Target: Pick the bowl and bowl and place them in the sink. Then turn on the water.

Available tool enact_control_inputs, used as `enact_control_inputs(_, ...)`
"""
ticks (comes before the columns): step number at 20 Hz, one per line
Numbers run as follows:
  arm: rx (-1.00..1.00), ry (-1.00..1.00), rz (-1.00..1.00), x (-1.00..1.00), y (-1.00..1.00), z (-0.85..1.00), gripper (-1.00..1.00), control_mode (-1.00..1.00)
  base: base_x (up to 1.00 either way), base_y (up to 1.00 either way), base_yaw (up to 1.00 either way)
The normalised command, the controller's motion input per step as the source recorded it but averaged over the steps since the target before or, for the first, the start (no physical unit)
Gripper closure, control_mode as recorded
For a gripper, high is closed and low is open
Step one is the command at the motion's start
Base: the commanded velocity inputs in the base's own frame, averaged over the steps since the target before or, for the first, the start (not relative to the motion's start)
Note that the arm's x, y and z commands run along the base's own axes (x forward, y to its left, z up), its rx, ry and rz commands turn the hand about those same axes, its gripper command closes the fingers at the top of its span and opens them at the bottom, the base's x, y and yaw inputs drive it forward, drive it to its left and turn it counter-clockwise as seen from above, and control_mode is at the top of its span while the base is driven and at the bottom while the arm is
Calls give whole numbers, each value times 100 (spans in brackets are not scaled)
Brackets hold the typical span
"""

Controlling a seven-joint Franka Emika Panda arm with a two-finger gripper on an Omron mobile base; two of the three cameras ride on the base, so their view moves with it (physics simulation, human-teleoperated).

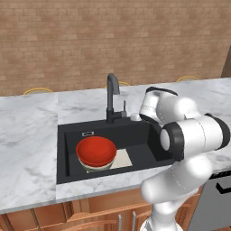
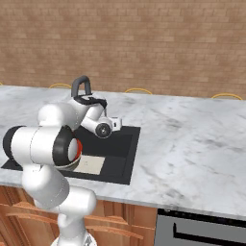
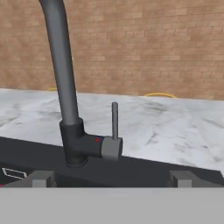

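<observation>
The black sink (image 1: 72, 135) set into the marble tabletop (image 1: 27, 131) holds both bowls, stacked near its left half: the red bowl (image 1: 95, 151) sits nested inside the cream bowl (image 1: 97, 168), whose rim just shows beneath it, and a pale flat mat (image 1: 122, 159) lies on the basin floor beside them. The gripper (image 3: 111, 178) hangs over the sink's back edge with its jaws spread wide and holding nothing, pointed at the black faucet (image 3: 65, 100) and its upright side lever (image 3: 114, 120).
</observation>
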Motion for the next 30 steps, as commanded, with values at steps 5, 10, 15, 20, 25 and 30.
enact_control_inputs(5, 0, 0, -9, 1, 0, 0, -100, -100, 0, 0, 0)
enact_control_inputs(10, 0, -1, -8, 6, 0, 0, -100, -100, 0, 0, 0)
enact_control_inputs(15, 0, -4, -7, 21, 1, -1, -100, -100, 0, 0, 0)
enact_control_inputs(20, 0, -1, -1, 33, 0, -2, -100, -100, 0, 0, 0)
enact_control_inputs(25, 0, -3, 0, 24, 0, -17, -100, -100, 0, 0, 0)
enact_control_inputs(30, 0, -5, 0, 14, 0, -17, -100, -100, 0, 0, 0)
